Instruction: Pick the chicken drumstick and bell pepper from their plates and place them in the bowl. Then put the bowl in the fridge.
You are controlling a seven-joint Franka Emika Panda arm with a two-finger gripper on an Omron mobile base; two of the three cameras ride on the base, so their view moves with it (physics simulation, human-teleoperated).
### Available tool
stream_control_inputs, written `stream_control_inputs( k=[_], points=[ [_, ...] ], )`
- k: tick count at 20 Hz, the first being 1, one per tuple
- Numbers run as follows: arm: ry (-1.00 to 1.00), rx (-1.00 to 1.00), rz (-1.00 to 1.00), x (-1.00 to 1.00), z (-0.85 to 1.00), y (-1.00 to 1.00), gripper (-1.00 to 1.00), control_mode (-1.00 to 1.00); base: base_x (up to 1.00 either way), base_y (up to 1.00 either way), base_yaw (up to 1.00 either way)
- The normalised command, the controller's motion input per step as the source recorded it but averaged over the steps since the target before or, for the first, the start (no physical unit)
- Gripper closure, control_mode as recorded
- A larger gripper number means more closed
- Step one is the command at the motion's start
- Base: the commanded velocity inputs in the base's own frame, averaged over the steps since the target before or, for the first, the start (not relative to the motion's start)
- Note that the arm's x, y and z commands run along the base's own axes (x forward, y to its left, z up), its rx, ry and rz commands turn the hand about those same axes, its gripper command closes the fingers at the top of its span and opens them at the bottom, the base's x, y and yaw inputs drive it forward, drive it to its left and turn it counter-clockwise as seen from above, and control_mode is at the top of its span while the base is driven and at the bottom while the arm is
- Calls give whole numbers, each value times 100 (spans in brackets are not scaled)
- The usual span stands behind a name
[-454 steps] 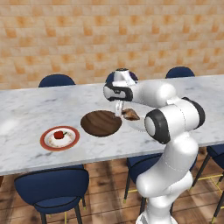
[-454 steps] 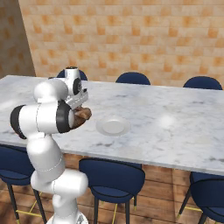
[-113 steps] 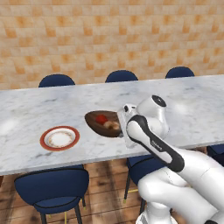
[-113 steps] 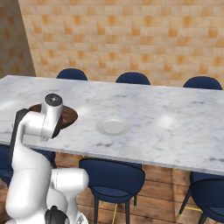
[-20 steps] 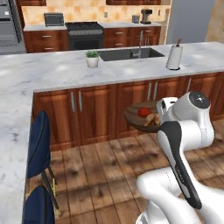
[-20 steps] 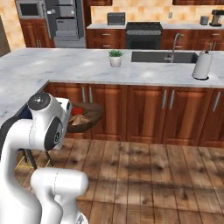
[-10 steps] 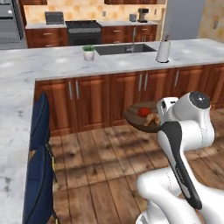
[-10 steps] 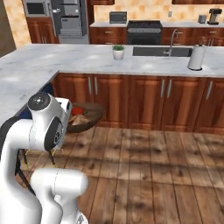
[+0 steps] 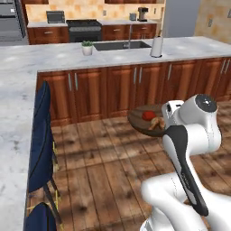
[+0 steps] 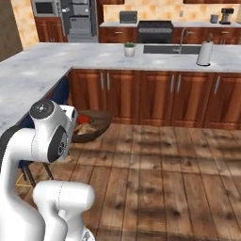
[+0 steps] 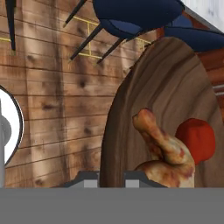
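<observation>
The gripper [image 11: 110, 177] pinched the rim of the grainy wooden bowl [image 9: 140, 122], held over open plank floor [image 9: 103, 167]; lumpy drumstick [image 11: 164, 146] and glossy pepper [image 11: 197, 139] lay inside.

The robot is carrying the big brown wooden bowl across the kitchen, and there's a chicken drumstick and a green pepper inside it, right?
Almost. The round pepper in the dark brown wooden bowl is glossy red, not green, as the hand view shows. The rest holds: the golden-brown chicken drumstick lies beside it, and the gripper is shut on the bowl's rim, above the wooden kitchen floor.
</observation>
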Motion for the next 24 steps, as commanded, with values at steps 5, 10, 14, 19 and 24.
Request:
stream_control_inputs(
  k=[5,10,14,19,24],
  points=[
    [0,0,0,0,0,0,100,100,-94,0,0],
    [0,0,0,0,0,0,100,100,-94,0,0],
    [0,0,0,0,0,0,100,100,-94,0,0],
    [0,0,0,0,0,0,100,100,-94,0,0],
    [0,0,0,0,0,0,100,100,-92,0,0]
  ],
)
